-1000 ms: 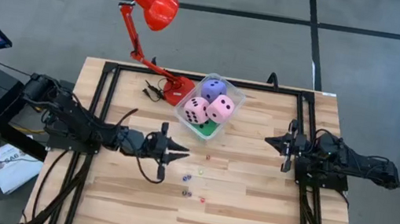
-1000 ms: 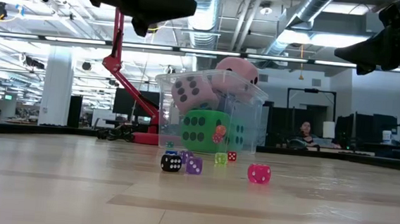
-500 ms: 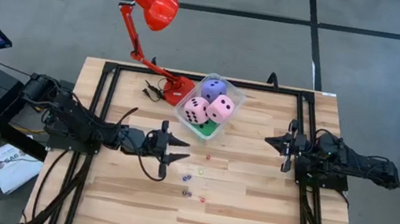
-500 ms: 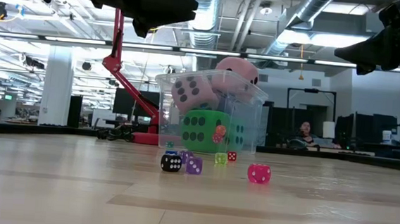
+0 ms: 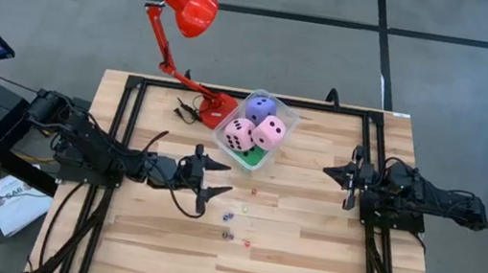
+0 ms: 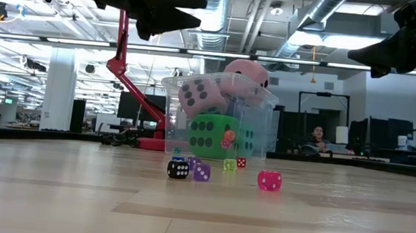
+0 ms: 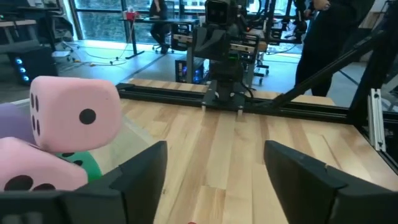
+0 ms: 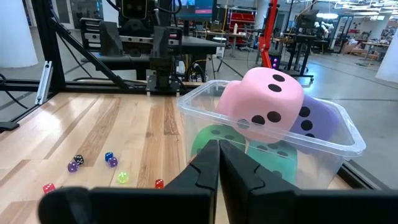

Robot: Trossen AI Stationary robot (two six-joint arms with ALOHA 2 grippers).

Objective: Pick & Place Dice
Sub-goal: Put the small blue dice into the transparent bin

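So the big picture here: wooden table (image 5: 303,262), the left gripper (image 5: 210,182) hanging above the table around the middle-left with its fingers spread wide and nothing between them, and the right gripper (image 5: 350,177) parked over by the right edge, fingers pinched together on nothing. The relation that matters, I'd say, is that the loose little dice lie just ahead of the left gripper's tips and slightly toward the near edge of the table, well below it since it's up in the air, so it's a forward-and-down reach for the left arm, which is clearly the closer one; the right arm is well apart from them. Going by size: the clear tub (image 5: 279,112) sits at the back near the red lamp (image 5: 185,10), holding the soft dice, with two pink ones (image 5: 254,134) on top, a purple one (image 5: 260,110) behind and a green one (image 6: 211,134) underneath. Then the tiny dice (image 5: 233,220) are scattered on the bare wood in front of the tub, close together but not touching as far as I can tell: black (image 6: 178,169), purple, a pink one (image 6: 269,180) nearest the low camera, plus a yellow-green and a red one further back.
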